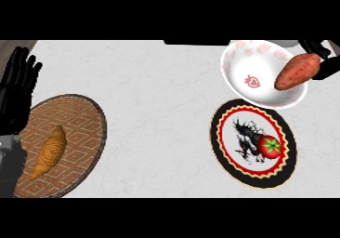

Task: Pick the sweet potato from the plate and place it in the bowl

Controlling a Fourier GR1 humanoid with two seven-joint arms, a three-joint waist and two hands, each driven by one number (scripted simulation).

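Sweet potato point(296, 70) lies over the right side of the white bowl point(250, 65) with pink markings, pinched by the right hand point(322, 56), which is mostly cut off at the view's upper right edge. Just below the bowl, the black-rimmed plate point(226, 139) carries a tomato point(271, 147). At the counter's point(159, 93) left, a croissant point(50, 151) rests on a woven brown plate point(80, 125). The left hand point(15, 88) rests open at the left edge, fingers up.
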